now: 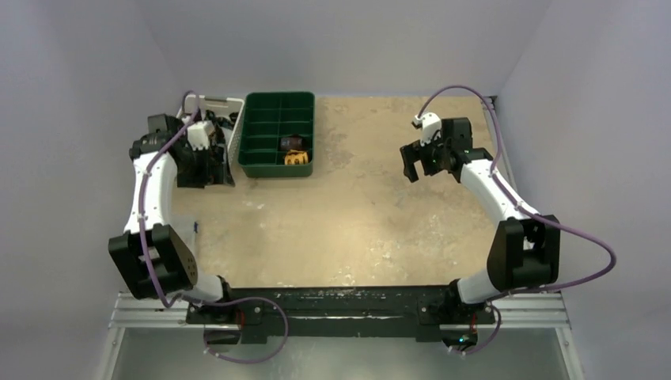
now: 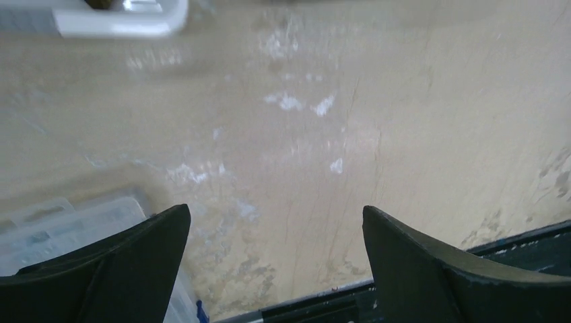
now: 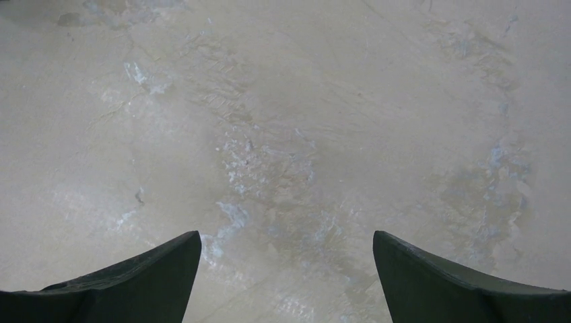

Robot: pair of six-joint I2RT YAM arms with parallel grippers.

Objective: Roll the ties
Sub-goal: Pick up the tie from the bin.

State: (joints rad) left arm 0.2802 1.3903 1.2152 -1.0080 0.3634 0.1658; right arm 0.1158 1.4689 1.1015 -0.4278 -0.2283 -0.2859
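walls (image 1: 340,39): plain pale lavender, 3 sides | table (image 1: 380,222): tan, worn w/ whitish scuffs | light: even, soft

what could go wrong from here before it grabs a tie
The left gripper, open, hangs close beside the white basket; reaching in, it may catch the rim and shove the basket. The green tray stands right alongside, so a knocked basket might jolt the rolled yellow tie inside.

- Left arm (image 1: 154,188) and right arm (image 1: 497,188): curved white shells joined by chunky black joint blocks.
- Thin purple cable (image 1: 459,87) looping along each arm.
- Small white block (image 1: 428,121) at each wrist.
- Fingers (image 2: 431,269): dark, smooth, tapering wedges.
- Bases on a black bar (image 1: 348,305) over a silver rail (image 1: 130,314).
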